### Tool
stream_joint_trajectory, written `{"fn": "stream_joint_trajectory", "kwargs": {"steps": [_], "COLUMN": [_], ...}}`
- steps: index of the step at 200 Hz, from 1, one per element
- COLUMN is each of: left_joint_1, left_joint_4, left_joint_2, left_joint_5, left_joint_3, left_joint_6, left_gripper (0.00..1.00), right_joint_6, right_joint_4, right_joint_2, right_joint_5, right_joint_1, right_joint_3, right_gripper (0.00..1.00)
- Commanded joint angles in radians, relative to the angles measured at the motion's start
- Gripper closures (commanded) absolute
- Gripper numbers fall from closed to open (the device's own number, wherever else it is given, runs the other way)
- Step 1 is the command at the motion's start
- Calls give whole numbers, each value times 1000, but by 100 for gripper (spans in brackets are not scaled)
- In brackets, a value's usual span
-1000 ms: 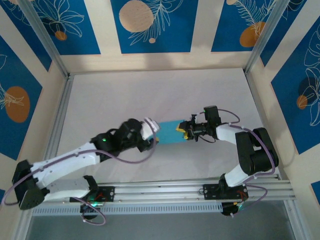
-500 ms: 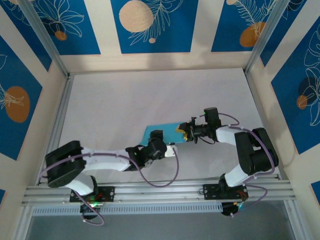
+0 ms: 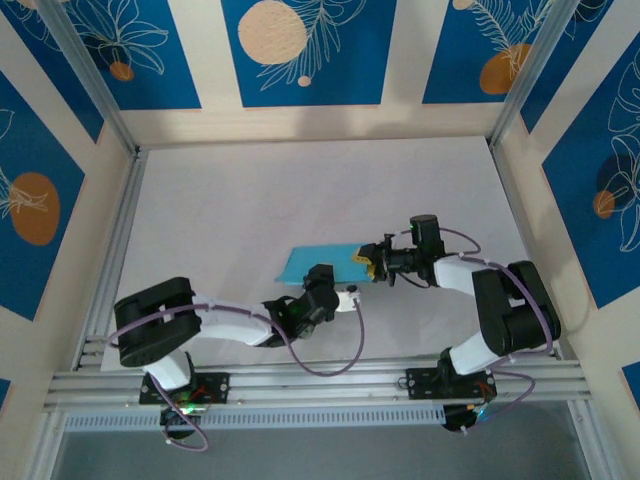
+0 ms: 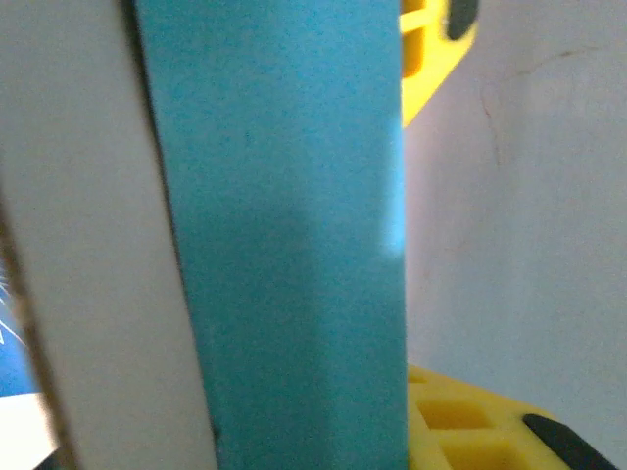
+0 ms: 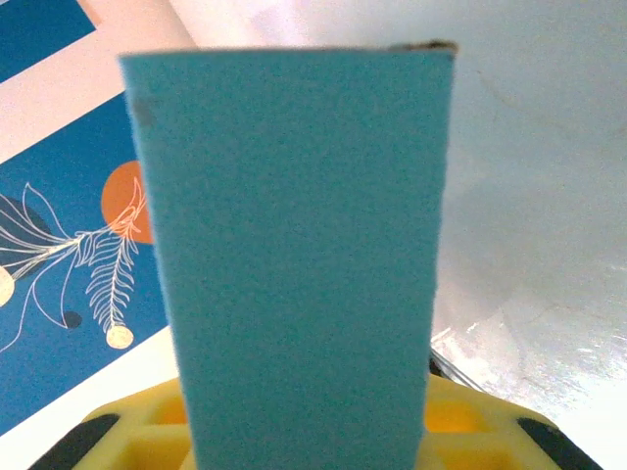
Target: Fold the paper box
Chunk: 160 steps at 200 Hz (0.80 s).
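The paper box (image 3: 315, 262) is a flat light-blue rectangle held just above the table, a little right of centre. My right gripper (image 3: 363, 263) is shut on its right end; in the right wrist view the box (image 5: 294, 245) rises between the two yellow fingers (image 5: 118, 431). My left gripper (image 3: 321, 279) reaches up from the near side to the box's near long edge. In the left wrist view the box (image 4: 294, 245) runs through the jaws. One yellow finger (image 4: 460, 421) shows at the top and the other at the bottom, each partly hidden behind the card.
The pale table (image 3: 250, 200) stretches open behind and to the left of the box. Blue patterned walls (image 3: 300, 50) close it in on three sides. An aluminium rail (image 3: 330, 380) with both arm bases runs along the near edge.
My left arm swung from the box's left end round to its near edge and its jaws closed in. The box stayed in place. The right gripper kept its grip.
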State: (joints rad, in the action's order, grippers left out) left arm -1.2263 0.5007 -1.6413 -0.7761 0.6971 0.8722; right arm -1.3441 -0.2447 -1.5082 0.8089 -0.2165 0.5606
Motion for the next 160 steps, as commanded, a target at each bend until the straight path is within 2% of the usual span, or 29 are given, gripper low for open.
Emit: {"fn": "stream_joint_trajectory", "kwargs": {"steps": [1,29,63,88,136,144,160], "left_joint_1": [-4,-3,4,25,75,79,88], "left_joint_4": [4,-132,-426,-625,-1102,-1161,-1246], "left_joint_2": [17,72,144,204,235,220,179], "left_joint_5": [-31,-4,74,133,353,389,481], "left_joint_3": [12,43,127,199,426,462,509], "left_joint_6": [4,-35,-114,-152,-244,-257,-279], "left_gripper": [73,75,75,75,75,75,75], "right_joint_6": [-13,5,53,135,384,422,491], "right_joint_4": [57,119,263,464,960,1009,1073], "right_joint_2": [32,71,155,245,423,446,479], "right_joint_5": [14,4,-26,-80,-297,-340,-410], "right_joint_1": [-12,-12,-17,-14,20,23,33], "right_joint_3": [-12,1,38,80,224,241,271], "right_gripper": [71,64,36,29,29,31,41]}}
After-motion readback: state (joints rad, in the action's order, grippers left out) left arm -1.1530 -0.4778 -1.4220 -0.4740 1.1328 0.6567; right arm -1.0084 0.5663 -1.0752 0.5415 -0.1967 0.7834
